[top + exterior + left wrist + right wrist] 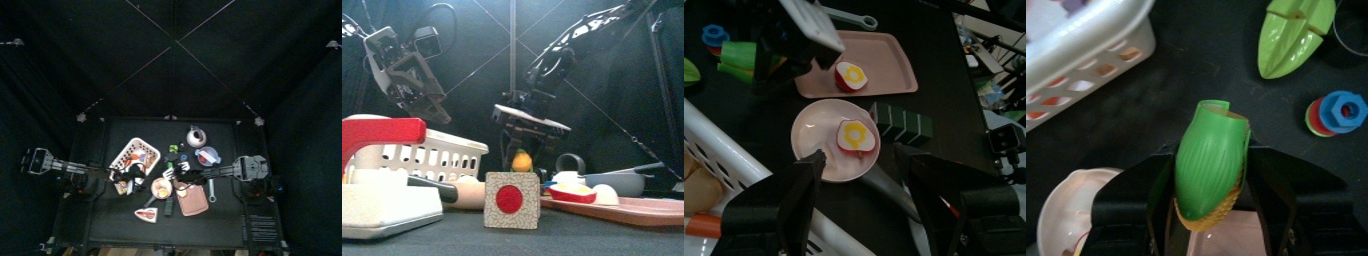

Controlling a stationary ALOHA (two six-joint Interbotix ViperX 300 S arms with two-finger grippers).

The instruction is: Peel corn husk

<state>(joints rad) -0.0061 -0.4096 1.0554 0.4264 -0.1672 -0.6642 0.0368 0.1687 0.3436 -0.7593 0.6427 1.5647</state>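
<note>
Corn husk [1211, 160] sits squeezed in your right gripper [1209, 190], tip poking out so the other one can grab it. Your left gripper [858, 195] hangs open above the basket's edge.

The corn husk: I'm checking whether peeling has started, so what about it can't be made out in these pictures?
- Corn husk: in the right wrist view its lower end shows yellow kernels between the right end effector jaws.
- Front view: only an orange-yellow tip shows; the red-dotted block covers the rest.
- Top view: too small to pick out among the clutter.
- Left wrist view: the husk shows at the upper left.
</note>
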